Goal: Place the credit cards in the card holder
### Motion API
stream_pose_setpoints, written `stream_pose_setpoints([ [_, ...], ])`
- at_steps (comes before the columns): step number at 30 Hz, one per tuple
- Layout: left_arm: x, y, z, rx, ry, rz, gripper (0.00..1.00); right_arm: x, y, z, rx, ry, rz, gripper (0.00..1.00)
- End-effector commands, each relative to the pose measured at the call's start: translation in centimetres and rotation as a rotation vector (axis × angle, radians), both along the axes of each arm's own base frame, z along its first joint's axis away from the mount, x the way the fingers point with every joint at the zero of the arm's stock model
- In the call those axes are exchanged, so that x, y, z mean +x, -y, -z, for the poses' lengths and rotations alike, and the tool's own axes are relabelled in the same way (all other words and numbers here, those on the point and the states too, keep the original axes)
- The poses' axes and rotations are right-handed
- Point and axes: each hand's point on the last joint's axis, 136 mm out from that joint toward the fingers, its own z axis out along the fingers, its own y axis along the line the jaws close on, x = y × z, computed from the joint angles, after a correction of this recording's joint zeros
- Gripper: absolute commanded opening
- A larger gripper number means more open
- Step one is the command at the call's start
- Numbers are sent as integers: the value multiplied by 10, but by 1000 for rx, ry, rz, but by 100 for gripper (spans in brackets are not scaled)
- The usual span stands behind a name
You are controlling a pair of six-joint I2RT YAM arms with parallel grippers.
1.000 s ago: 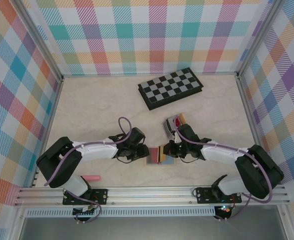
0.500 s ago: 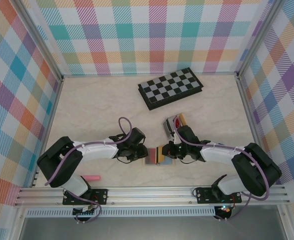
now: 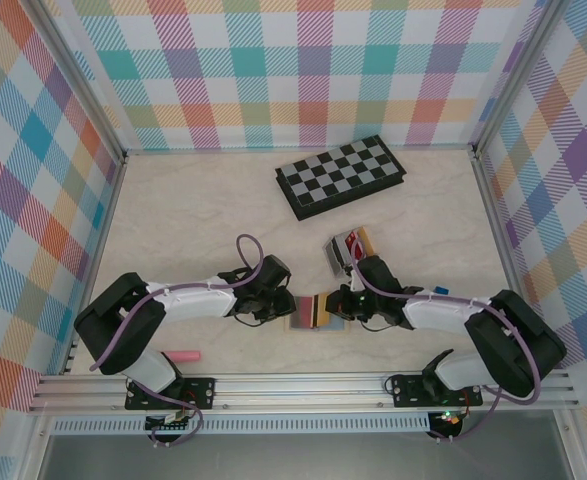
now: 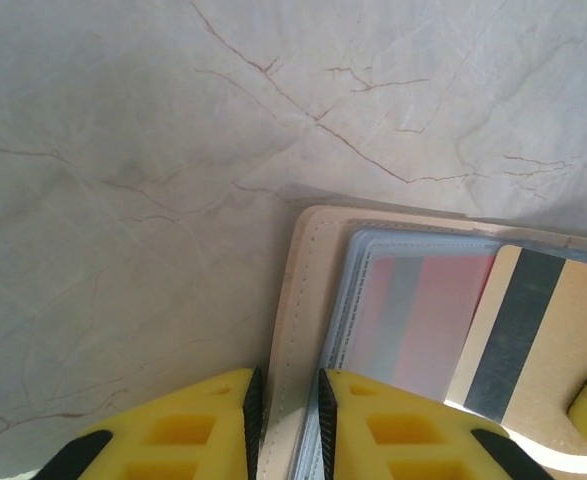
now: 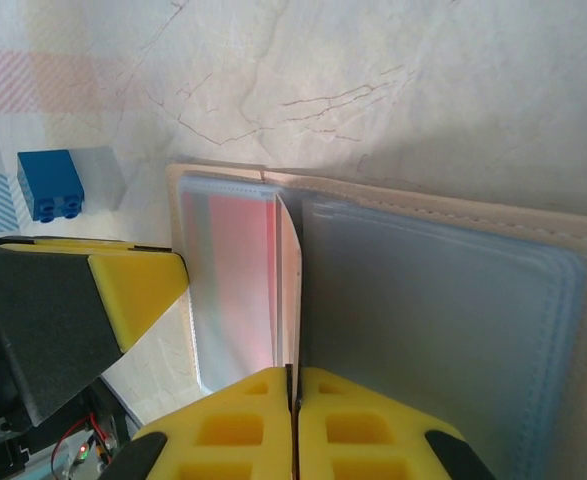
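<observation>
The pale marble bench (image 3: 193, 220) carries a folded chessboard (image 3: 341, 175) at the back, well apart from the work. The card holder (image 3: 311, 312) lies open and flat near the front edge, between the two arms, so both can reach it. The left gripper (image 4: 286, 400) has narrow jaws with the tan left edge of the holder between them, probably to keep it from sliding. The right gripper (image 5: 295, 385) is closed on one pale credit card (image 5: 289, 290), held on its thin edge at the mouth of a grey pocket, which seems the right angle for pushing it in. A red card (image 4: 423, 320) sits already inside the clear pocket. The other credit cards (image 3: 345, 247) wait just behind the holder
</observation>
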Motion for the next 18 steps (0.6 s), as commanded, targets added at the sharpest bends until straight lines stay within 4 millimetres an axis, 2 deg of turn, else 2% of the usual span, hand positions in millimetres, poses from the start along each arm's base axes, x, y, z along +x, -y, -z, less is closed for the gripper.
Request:
stream_pose_setpoints([
  [1, -7, -1, 5, 7, -13, 0, 23, 4, 12, 10, -61, 23, 44, 7],
  [7, -9, -1, 7, 5, -19, 7, 24, 3, 5, 14, -35, 15, 17, 6],
  [11, -9, -1, 7, 2, -18, 2, 24, -4, -2, 14, -10, -1, -22, 6],
  [18, -7, -1, 6, 2, -16, -10, 26, -18, 0, 17, 4, -47, -45, 6],
])
